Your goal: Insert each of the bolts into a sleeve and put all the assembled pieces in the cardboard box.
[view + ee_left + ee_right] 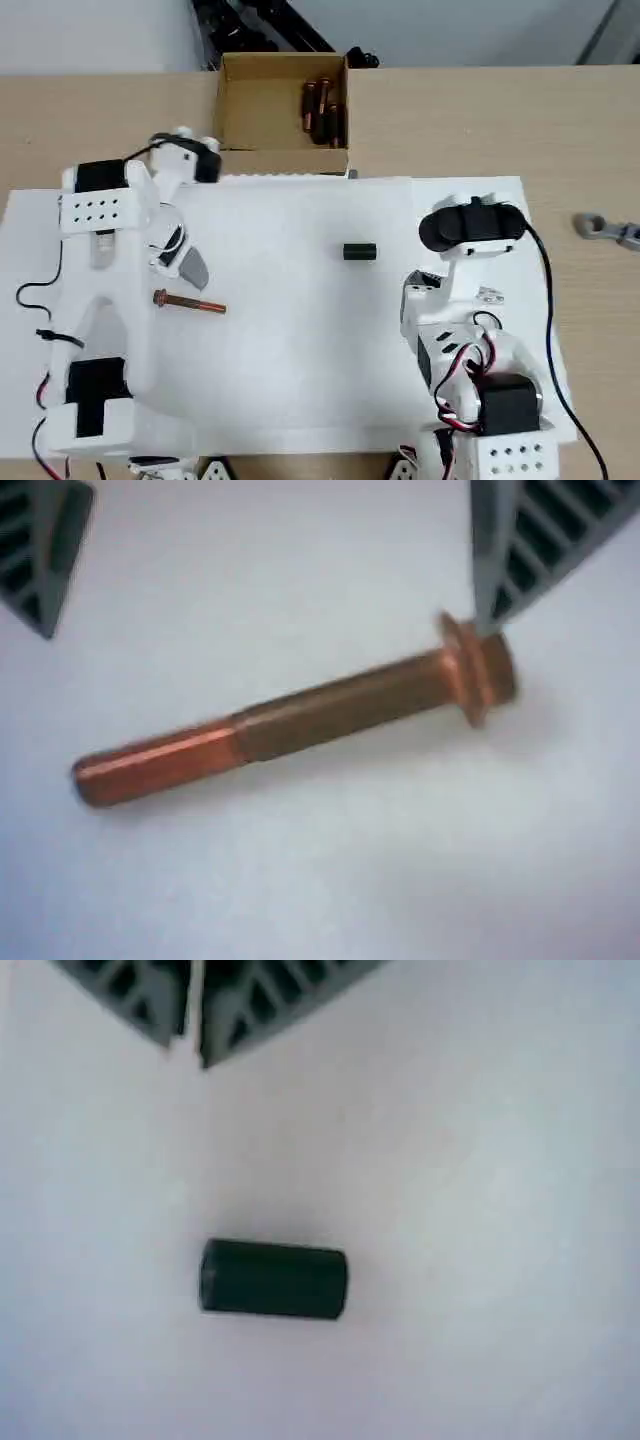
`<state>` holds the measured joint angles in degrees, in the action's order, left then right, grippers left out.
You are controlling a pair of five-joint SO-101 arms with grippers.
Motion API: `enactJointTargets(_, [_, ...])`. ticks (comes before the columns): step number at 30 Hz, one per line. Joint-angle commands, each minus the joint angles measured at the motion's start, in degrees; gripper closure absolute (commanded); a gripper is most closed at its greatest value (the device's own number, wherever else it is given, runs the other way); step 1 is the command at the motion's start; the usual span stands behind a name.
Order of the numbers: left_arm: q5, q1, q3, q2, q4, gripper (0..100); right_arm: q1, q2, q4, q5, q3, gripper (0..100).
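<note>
High view, cardboard box [262, 112] holding copper pieces [325, 108], bolt [188, 301] and sleeve [359, 252] outside

bolt [189, 302] L of sleeve [359, 252], both on sheet [300, 380], box [262, 110] behind

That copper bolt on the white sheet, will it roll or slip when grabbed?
Likely stiff: the bolt looks like solid metal. It may roll, since its round shank lies flat on the white sheet, though the flanged head would probably curve its path. The glossy shank could slip in a grip.
</note>
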<state>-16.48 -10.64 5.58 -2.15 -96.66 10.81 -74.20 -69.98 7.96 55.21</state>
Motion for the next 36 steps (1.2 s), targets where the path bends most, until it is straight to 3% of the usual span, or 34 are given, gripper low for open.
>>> enactJointTargets(1, [19.6,-0.35,-1.89,0.35,-1.58,75,2.59,-0.92,0.48,0.62,-0.7,99.5])
enactJointTargets(3, [27.52,0.09,-1.98,0.26,-1.67,75,5.05,-0.84,0.57,0.62,-0.7,99.5])
enactJointTargets(8, [38.51,0.79,-1.98,0.53,-2.99,75,10.33,-0.66,2.95,0.53,-0.7,99.5])
enactJointTargets(14, [51.69,-5.45,-4.09,0.18,-3.6,75,12.09,-0.4,6.64,0.35,-0.53,99.5])
enactJointTargets(26, [52.31,-4.92,-1.19,-0.53,-3.6,75,12.09,4.35,9.01,0.7,-0.62,99.5])
enactJointTargets(36, [53.54,-3.78,-1.27,-15.47,-3.6,75,12.09,9.36,14.55,0.62,-0.79,99.5])
